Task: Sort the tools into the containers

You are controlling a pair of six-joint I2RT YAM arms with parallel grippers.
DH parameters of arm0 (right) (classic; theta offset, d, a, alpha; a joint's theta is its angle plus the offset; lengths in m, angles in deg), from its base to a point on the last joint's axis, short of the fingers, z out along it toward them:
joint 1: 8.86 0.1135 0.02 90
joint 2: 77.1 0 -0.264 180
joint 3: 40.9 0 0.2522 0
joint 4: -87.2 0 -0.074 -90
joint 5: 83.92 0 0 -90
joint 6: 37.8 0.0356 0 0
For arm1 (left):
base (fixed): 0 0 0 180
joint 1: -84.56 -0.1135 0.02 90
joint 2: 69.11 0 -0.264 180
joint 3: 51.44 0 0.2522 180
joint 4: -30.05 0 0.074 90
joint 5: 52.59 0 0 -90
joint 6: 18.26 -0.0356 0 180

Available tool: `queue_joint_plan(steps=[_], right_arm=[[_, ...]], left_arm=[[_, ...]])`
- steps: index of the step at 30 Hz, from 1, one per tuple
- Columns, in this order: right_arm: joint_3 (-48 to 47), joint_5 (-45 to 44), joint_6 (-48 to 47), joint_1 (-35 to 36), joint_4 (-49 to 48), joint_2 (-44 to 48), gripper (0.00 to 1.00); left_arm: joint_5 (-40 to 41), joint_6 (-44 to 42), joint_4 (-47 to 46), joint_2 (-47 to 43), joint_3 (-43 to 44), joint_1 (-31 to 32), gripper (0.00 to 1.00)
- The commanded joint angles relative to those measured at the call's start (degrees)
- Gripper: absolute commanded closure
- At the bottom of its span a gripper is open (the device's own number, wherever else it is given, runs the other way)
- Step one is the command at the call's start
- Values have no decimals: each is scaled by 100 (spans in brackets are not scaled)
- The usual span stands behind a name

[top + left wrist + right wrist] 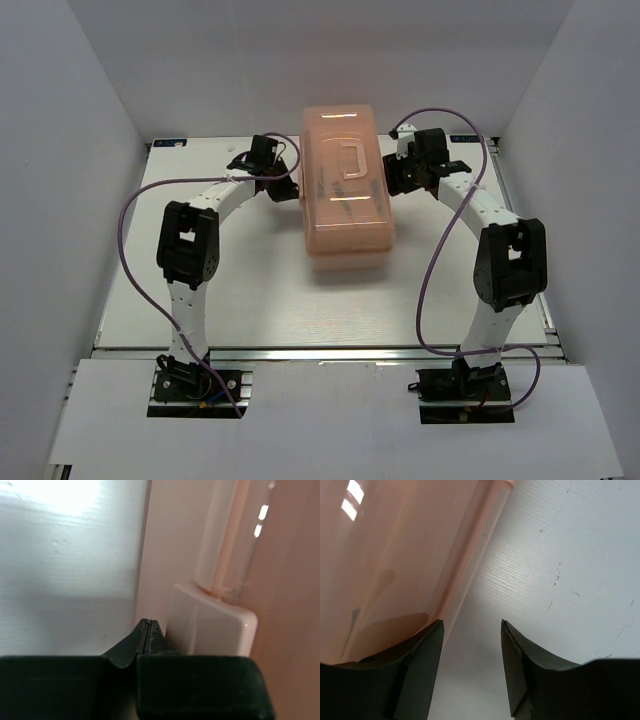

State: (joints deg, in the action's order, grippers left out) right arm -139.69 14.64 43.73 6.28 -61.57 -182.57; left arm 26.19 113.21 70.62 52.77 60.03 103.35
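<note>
Left pincer (146, 626), pinched closed, and right pincer (471, 625), spread wide, flank the closed toolbox (345, 185).

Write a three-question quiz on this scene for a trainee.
1. True or false: the toolbox has its lid shut.
2. Which one is open? A: left gripper. B: right gripper.
3. Fill in: the handle sits on the toolbox's ____.

Key: 1 true; 2 B; 3 lid.
</note>
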Motion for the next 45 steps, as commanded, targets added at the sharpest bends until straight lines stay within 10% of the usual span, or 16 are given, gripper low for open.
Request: queue_joint_plan(steps=[1,45], right_arm=[[-224,-91,161,-142,-201,290,44],[346,884,-322,-2049,37,1889,17]], left_arm=[[-899,318,-641,-447,-121,152,100],[-2015,1011,-2302,-87,-367,951,100]])
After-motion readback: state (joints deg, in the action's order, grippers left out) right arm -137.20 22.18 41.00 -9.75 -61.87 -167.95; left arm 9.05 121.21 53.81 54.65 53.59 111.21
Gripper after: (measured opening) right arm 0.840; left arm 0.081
